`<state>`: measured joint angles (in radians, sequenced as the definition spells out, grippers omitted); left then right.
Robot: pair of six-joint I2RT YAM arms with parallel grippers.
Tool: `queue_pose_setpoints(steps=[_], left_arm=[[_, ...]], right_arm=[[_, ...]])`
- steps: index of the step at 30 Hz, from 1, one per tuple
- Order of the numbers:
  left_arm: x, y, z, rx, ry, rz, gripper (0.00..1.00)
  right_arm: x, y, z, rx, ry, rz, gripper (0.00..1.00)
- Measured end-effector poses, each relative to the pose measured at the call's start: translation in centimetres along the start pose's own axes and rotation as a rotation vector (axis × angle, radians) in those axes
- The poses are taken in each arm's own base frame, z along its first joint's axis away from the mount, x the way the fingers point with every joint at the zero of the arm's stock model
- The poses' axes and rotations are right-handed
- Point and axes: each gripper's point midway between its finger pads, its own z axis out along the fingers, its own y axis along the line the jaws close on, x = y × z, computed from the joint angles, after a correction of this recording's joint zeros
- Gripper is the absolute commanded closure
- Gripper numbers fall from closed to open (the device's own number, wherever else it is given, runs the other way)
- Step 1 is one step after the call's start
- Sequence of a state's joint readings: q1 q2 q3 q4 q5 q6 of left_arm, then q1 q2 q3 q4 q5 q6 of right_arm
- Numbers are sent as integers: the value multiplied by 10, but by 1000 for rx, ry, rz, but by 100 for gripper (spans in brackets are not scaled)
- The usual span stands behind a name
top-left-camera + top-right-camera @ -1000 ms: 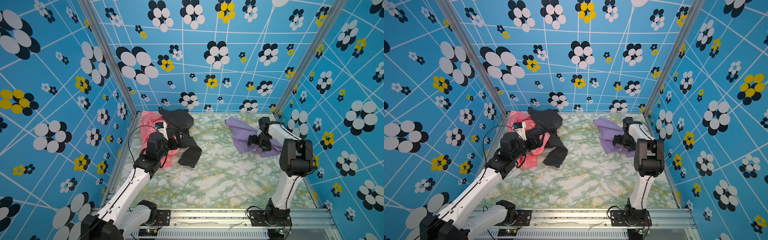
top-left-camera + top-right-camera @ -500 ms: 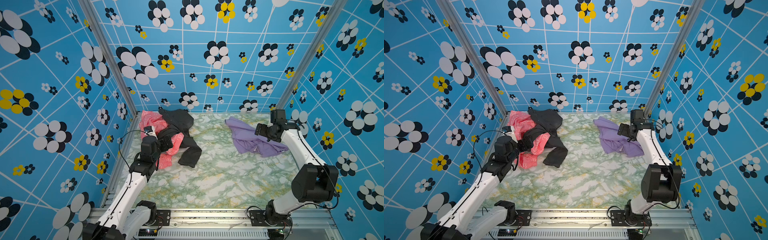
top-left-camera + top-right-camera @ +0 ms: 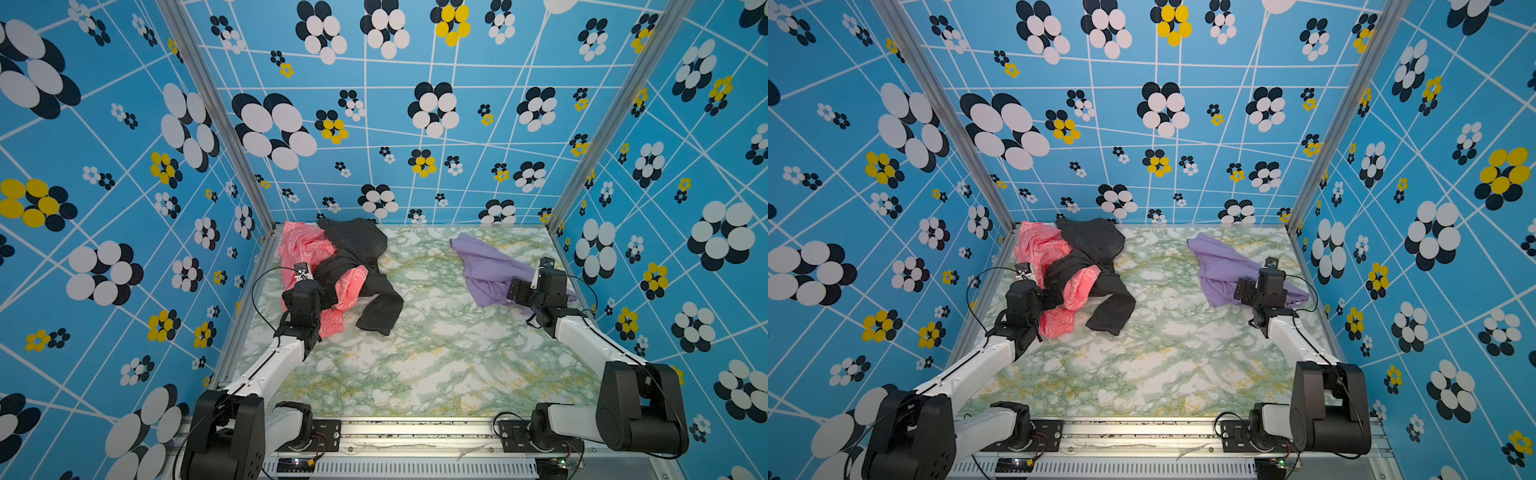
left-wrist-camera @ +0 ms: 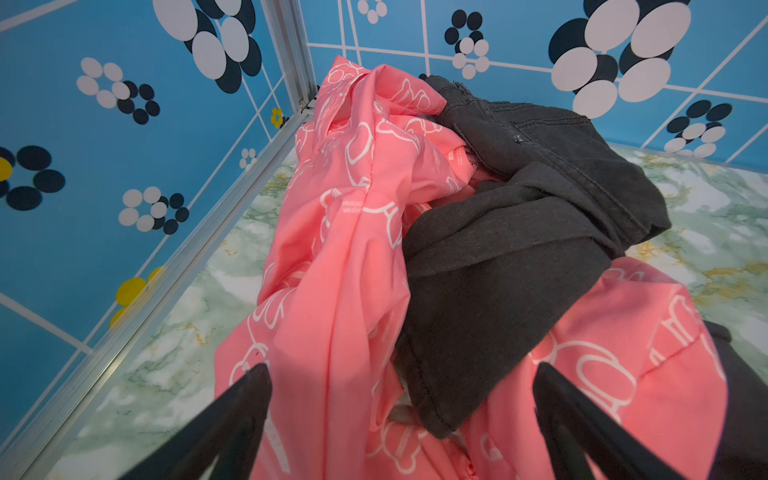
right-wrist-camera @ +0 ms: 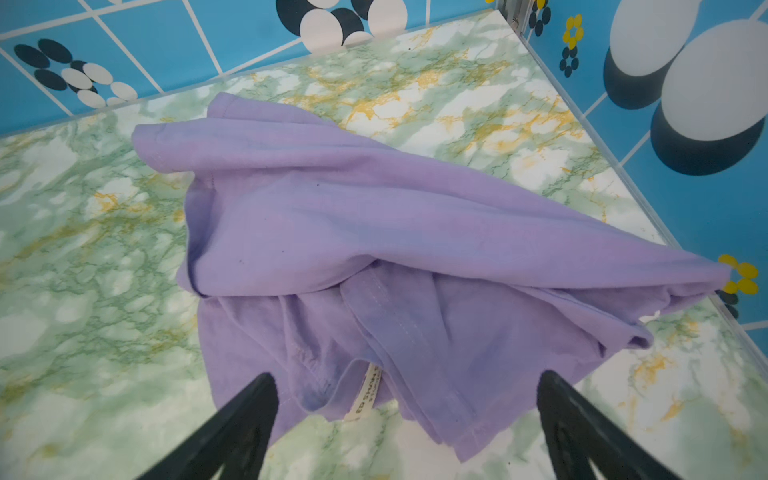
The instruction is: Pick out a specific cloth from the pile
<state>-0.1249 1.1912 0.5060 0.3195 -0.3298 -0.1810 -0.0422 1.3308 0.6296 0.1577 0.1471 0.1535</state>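
Note:
The cloth [image 3: 482, 266] [image 3: 1221, 266], plain lilac, lies crumpled by itself at the back right of the table, apart from the pile. In the right wrist view the cloth [image 5: 332, 216] shows a small white tag [image 5: 368, 390] at its near edge. My right gripper [image 3: 517, 291] [image 5: 407, 376] stands open just above that near edge, holding nothing. The pile [image 3: 345, 266] [image 3: 1084, 270] at the back left is a salmon-pink cloth [image 4: 332, 249] tangled with black garments [image 4: 519, 249]. My left gripper [image 3: 328, 297] [image 4: 401, 370] hovers open over the pile's near end, holding nothing.
The green marbled table [image 3: 415, 353] is boxed in by blue flowered walls [image 3: 374, 124] on three sides, with metal posts [image 3: 232, 137] at the back corners. The cloth's far corner reaches the right wall. A black sleeve [image 3: 380, 311] trails from the pile toward the table's middle.
The left gripper has come down lower and the right gripper has risen. The right gripper swung out to the back right corner, then came back to the cloth's near edge. The clothes have not moved.

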Motion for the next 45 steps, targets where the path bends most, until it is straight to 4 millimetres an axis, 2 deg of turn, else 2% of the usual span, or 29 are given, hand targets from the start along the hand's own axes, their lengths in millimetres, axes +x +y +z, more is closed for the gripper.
queue_pose_setpoints(steps=[2, 5, 10, 13, 18, 27, 45], left_arm=[[8, 4, 4, -18, -10, 14, 1], [17, 7, 10, -29, -17, 37, 1], [22, 5, 17, -7, -43, 74, 1], [23, 3, 20, 6, -61, 77, 1], [21, 3, 27, 29, -85, 80, 1], [40, -3, 47, 82, -69, 89, 1], [31, -6, 46, 114, -106, 82, 1]], right_arm=[[2, 1, 2, -10, -31, -15, 1], [-5, 5, 4, -32, -99, -25, 1], [-13, 11, 8, -66, -163, -43, 1], [-6, 12, 7, -84, -200, -45, 1], [24, 12, 13, -101, -193, -57, 1], [25, 20, 24, -140, -222, -72, 1], [22, 23, 23, -157, -236, -74, 1]])
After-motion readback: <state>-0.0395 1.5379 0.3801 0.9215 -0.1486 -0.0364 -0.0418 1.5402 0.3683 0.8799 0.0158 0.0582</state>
